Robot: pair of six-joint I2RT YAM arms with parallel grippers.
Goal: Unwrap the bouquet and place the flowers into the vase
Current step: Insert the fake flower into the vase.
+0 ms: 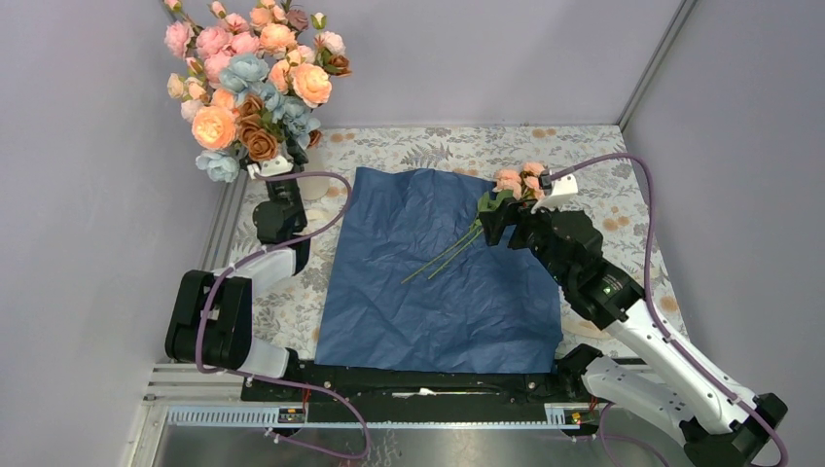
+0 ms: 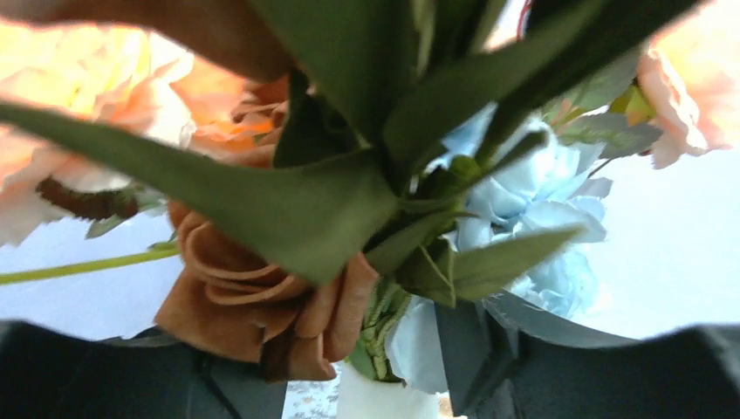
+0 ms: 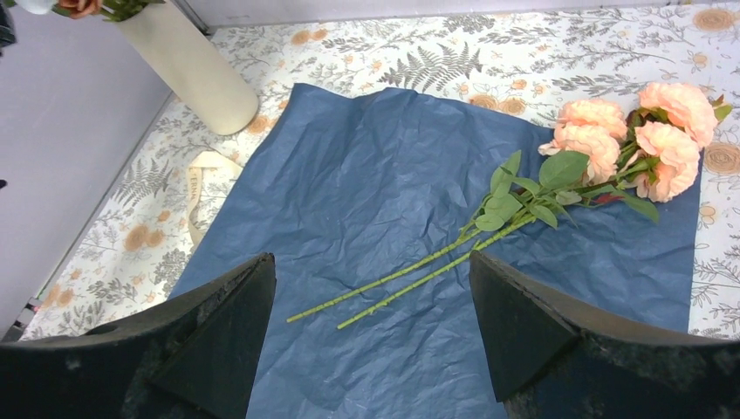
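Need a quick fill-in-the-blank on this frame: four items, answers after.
1. The paper lies spread flat with its ____ side up.
2. The vase stands beside the paper's far ____ corner.
3. The right fingers stand ____ above the loose stems.
4. The blooms lying on the paper are all ____ in colour.

Answers: navy; left; open; peach-pink

Flowers [image 2: 253, 297], blurred up close, hide the mouth of the vase [image 2: 384, 403].

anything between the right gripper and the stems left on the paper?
Only bare navy paper. The right wrist view shows the open right gripper facing the stems, nothing in the way.
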